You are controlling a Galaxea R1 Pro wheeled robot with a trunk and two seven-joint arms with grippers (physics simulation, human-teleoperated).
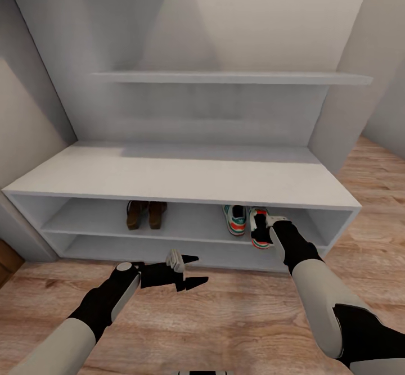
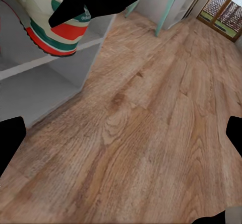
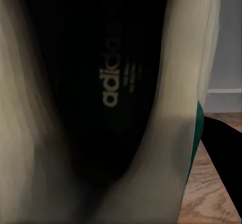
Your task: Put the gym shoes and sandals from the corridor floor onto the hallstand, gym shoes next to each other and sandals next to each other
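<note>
**Gym shoes and sandals on the hallstand's upper cubby shelf, right pincer at one sneaker**

The two gym shoes sit side by side on the upper open shelf of the light-grey hallstand (image 1: 185,175), toward its right end. The left sneaker (image 1: 237,219) stands free, heel facing out. The right sneaker (image 1: 259,230) juts slightly over the shelf edge, and the right pincer (image 1: 263,230) is pressed against it; the arm hides the fingers (image 1: 260,233), so I cannot tell whether they clamp the shoe or merely touch it. In the right wrist view the sneaker's dark insole (image 3: 113,83), printed with a brand name, sits very close to the lens, with its white side wall beside it.

The two sandals (image 1: 145,214), dark brown, stand together on the same shelf, left of centre and well apart from the sneakers.

The left pincer (image 1: 191,270) hovers above the wood-plank corridor floor (image 1: 225,319) just in front of the hallstand, its two fingers spread apart and holding nothing. The left wrist view looks along the floor, with the sneaker's green-and-red heel (image 2: 55,30) overhanging the shelf and a teal-framed stand (image 2: 169,7) farther down the corridor.
</note>
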